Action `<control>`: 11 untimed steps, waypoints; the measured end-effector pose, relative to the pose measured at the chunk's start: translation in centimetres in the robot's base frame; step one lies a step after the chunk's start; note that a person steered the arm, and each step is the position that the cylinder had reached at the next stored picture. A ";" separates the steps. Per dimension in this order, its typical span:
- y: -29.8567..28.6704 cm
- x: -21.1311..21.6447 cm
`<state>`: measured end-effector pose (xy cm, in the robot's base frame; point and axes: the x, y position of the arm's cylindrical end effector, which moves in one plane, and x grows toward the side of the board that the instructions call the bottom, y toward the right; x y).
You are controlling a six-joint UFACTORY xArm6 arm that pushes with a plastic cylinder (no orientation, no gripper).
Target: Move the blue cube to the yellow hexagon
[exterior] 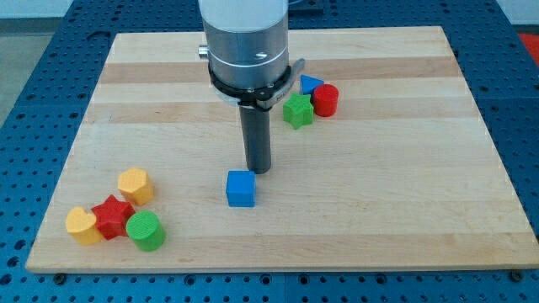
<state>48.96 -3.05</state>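
Note:
The blue cube (241,188) sits on the wooden board a little below the view's centre. The yellow hexagon (135,185) lies at the lower left, well to the left of the cube. My tip (258,170) is just above and slightly right of the blue cube, very close to its upper right corner; I cannot tell if it touches.
By the yellow hexagon lie a red star (112,217), a yellow heart (82,225) and a green cylinder (145,231). At the upper right sit a green star (297,110), a red cylinder (325,100) and a blue triangle (311,83). The board's bottom edge (269,268) is near the lower cluster.

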 end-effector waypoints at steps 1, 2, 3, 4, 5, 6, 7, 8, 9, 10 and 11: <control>2.0 0.7; 2.1 2.3; 2.1 3.1; 2.0 3.4; 0.7 3.4; -1.2 3.4; -3.3 3.4; -5.7 3.4; -7.9 3.4; -10.0 3.4; -11.3 3.4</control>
